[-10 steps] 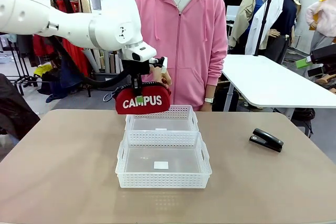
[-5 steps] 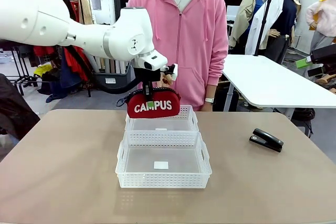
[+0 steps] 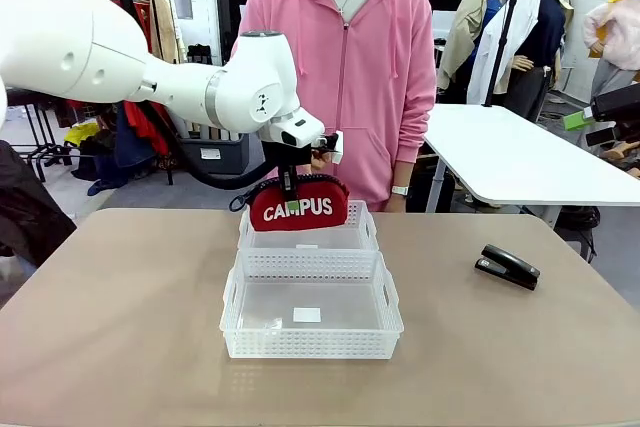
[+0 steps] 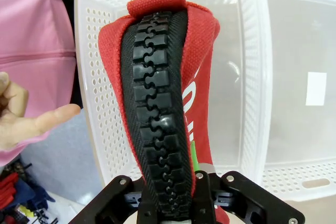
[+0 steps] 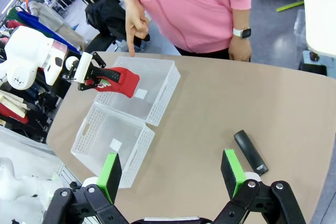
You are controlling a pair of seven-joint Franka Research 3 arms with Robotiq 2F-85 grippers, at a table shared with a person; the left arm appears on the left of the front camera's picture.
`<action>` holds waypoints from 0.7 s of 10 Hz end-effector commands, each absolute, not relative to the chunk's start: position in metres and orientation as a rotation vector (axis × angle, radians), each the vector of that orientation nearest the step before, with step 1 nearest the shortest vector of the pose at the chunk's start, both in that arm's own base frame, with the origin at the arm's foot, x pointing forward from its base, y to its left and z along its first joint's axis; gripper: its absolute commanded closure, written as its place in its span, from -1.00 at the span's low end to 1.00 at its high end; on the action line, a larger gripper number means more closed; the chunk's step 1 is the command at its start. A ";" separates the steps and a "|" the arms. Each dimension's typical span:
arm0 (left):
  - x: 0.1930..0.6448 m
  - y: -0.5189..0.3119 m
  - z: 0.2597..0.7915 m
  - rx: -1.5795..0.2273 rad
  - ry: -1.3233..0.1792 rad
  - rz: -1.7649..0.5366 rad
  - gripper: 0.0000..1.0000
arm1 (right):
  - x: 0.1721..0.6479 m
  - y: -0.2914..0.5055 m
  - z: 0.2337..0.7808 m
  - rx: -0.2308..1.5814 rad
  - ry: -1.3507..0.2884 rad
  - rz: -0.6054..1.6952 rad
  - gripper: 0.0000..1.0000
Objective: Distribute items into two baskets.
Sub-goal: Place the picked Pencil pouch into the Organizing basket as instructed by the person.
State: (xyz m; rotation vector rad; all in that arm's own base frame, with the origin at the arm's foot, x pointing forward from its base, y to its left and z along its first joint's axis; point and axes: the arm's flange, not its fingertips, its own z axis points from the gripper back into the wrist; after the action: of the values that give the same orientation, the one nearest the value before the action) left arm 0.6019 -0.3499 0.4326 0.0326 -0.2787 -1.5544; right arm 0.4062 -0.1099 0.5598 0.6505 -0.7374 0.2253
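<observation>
My left gripper is shut on the top of the red "CAMPUS" pouch, which hangs just above the far basket. In the left wrist view the pouch shows its black zip, and the left gripper pinches its near end over the far basket. The near basket holds nothing. At the right of the table lies the black stapler. My right gripper hovers open high above the table, with the stapler below it.
A person in a pink hoodie stands at the far edge. One hand points down at the far basket, close to the pouch. The near basket touches the far one. Open tabletop lies on both sides.
My left arm has carried the pouch to the right and lower, over the far basket. The right gripper has stayed open.
</observation>
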 end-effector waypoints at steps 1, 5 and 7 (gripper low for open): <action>0.604 -0.350 0.426 0.067 -0.289 -1.537 1.00 | 0.407 -0.110 0.561 0.667 -0.749 0.230 -1.00; 0.611 -0.352 0.399 0.034 -0.279 -1.574 1.00 | 0.407 -0.110 0.561 0.667 -0.749 0.230 -1.00; 0.613 -0.354 0.389 0.027 -0.267 -1.595 1.00 | 0.407 -0.110 0.561 0.667 -0.749 0.230 -1.00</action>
State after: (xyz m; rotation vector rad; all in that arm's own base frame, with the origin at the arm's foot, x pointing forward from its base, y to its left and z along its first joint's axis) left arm 0.6096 -0.3554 0.3862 0.0114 -0.2528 -1.5702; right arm 0.4062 -0.1099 0.5598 0.6505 -0.7374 0.2252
